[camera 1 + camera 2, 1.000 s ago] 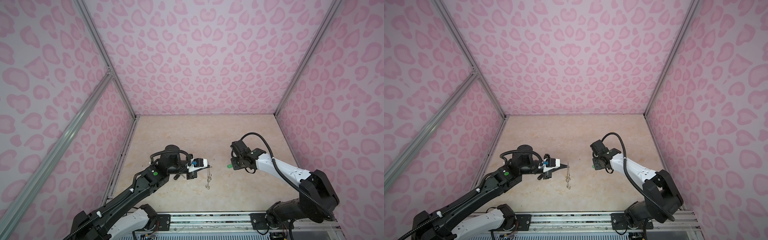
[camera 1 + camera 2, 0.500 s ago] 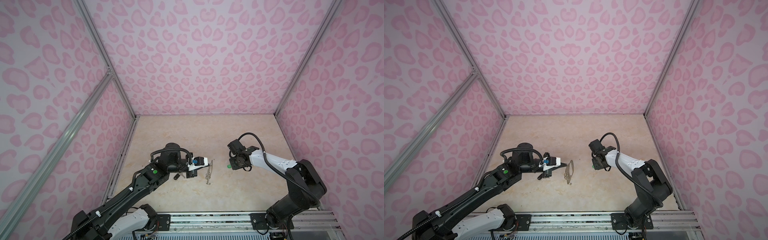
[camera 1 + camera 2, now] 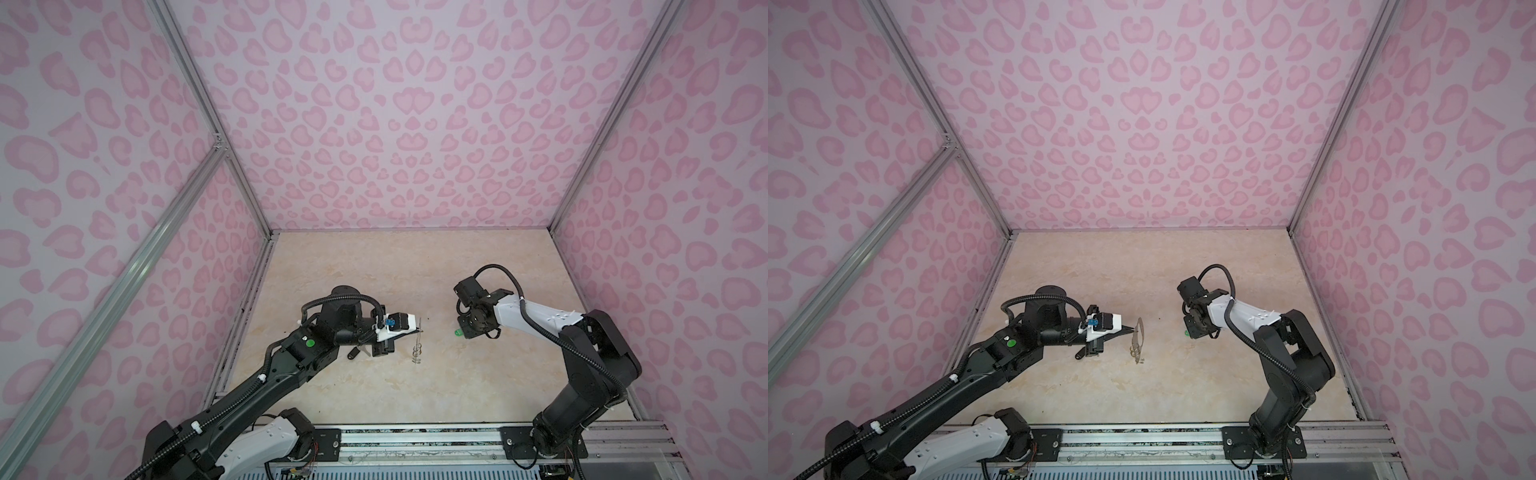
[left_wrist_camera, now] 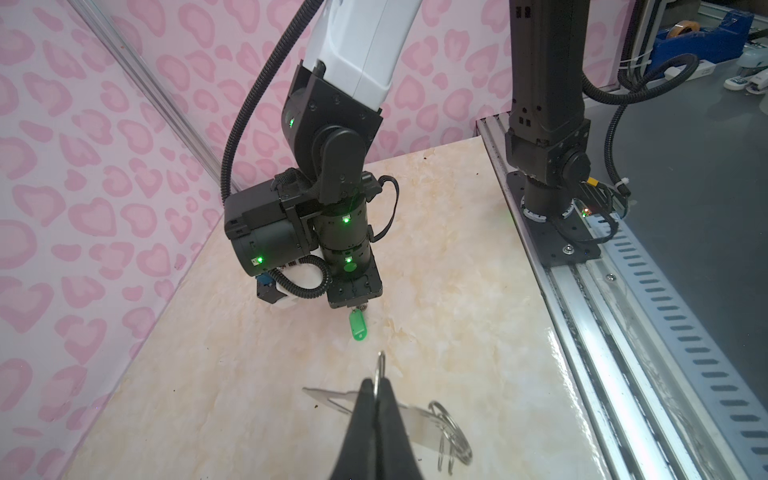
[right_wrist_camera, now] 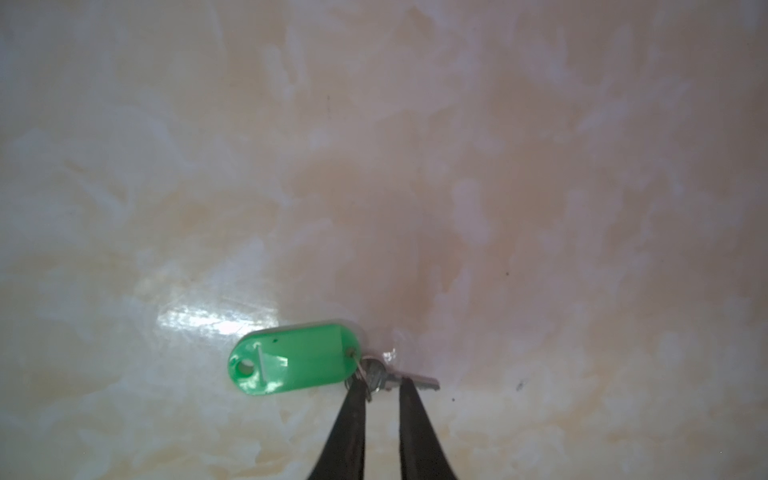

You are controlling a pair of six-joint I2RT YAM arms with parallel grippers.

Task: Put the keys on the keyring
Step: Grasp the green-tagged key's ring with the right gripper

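Observation:
My left gripper point(image 4: 376, 388) is shut on a wire ring of the keyring point(image 4: 415, 419), a flat grey plate held above the table. In both top views the keyring point(image 3: 419, 337) point(image 3: 1139, 330) hangs at the tips of the left gripper point(image 3: 419, 331) point(image 3: 1133, 330). The key with the green tag point(image 5: 295, 359) point(image 4: 358, 328) point(image 3: 457, 332) point(image 3: 1185, 333) lies on the table. My right gripper point(image 5: 381, 384) point(image 4: 359, 307) points down at it, fingers a little apart on either side of the key's head. The key with the black tag point(image 3: 354, 353) point(image 3: 1079, 355) lies under the left wrist.
Pink patterned walls point(image 3: 415, 166) close the table on three sides. A metal rail point(image 3: 415, 436) carrying both arm bases runs along the front edge. In the left wrist view a grey bench with a blue tape dispenser point(image 4: 698, 33) lies beyond the rail.
The right gripper's fingers have narrowed around the green-tagged key and the right arm's elbow has folded in towards its base. The keyring has swung slightly in the left gripper.

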